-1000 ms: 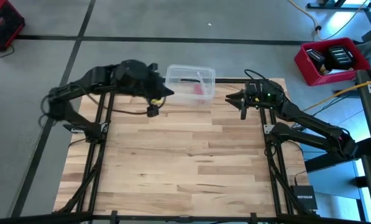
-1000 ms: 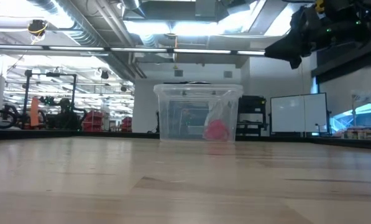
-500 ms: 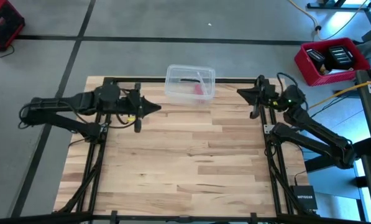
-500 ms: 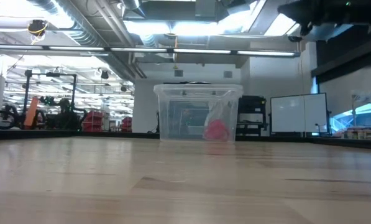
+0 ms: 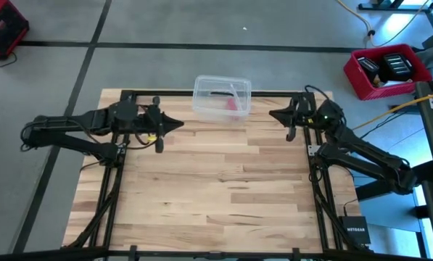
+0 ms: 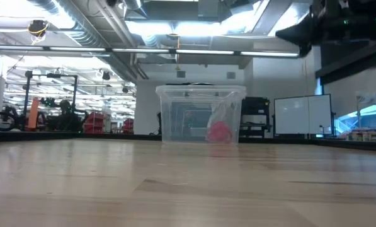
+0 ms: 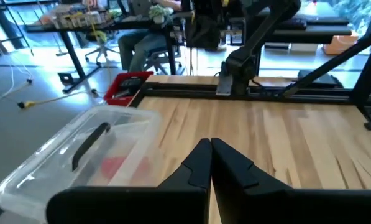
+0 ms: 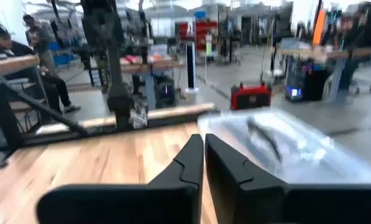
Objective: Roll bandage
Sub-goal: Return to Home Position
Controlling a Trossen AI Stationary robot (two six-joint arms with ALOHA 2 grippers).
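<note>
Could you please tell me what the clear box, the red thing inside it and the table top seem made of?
The box looks like clear, glossy plastic: the room shows through its walls. The bandage inside seems soft, matte fabric, though the wall blurs it. The table top looks like pale wood planks, grain and joints showing.

Bandage (image 6: 219, 131) only a pink-red smudge through the clouded wall of the box (image 6: 188, 113), rolled or loose unclear, box blurred in the right wrist view, right arm (image 6: 342, 19) cropped by the low view's top edge
</note>
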